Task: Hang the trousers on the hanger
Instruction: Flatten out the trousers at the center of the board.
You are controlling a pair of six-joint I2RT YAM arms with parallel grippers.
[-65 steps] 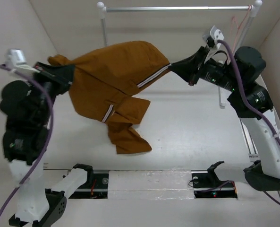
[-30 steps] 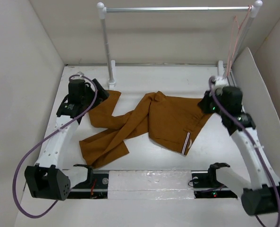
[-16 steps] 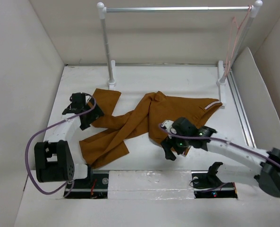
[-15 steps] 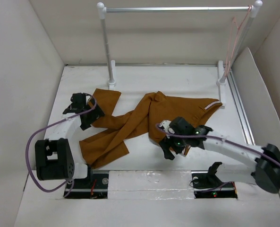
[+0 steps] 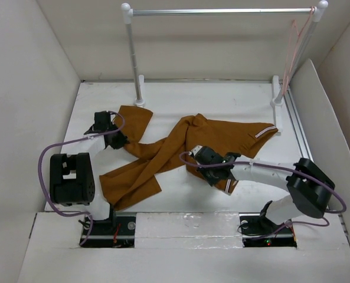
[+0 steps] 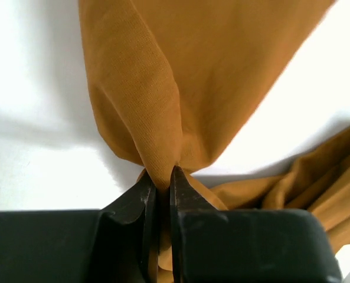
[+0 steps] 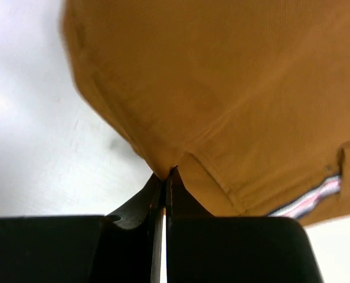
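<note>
The rust-brown trousers [image 5: 222,138] lie twisted and folded on the white table, one leg reaching toward the back left, the other toward the near left. My left gripper [image 5: 119,142] is shut on a raised fold of a trouser leg; the left wrist view shows the fold [image 6: 157,118] pinched between the fingertips [image 6: 163,181]. My right gripper [image 5: 212,173] is shut on the near edge of the trousers by the striped trim [image 7: 307,203]; in the right wrist view the cloth [image 7: 222,76] peaks at the closed tips [image 7: 166,174]. The pale pink hanger [image 5: 290,50] hangs at the right end of the rail, far from both grippers.
The silver rail [image 5: 222,10] spans the back on white posts [image 5: 131,53]. White walls close in the left, back and right. A slanted white panel [image 5: 316,118] stands at the right. Arm bases and black brackets [image 5: 263,221] sit at the near edge.
My right gripper has moved down onto the trousers' near edge and shut there. My left gripper has moved down onto the leg, bunching the cloth.
</note>
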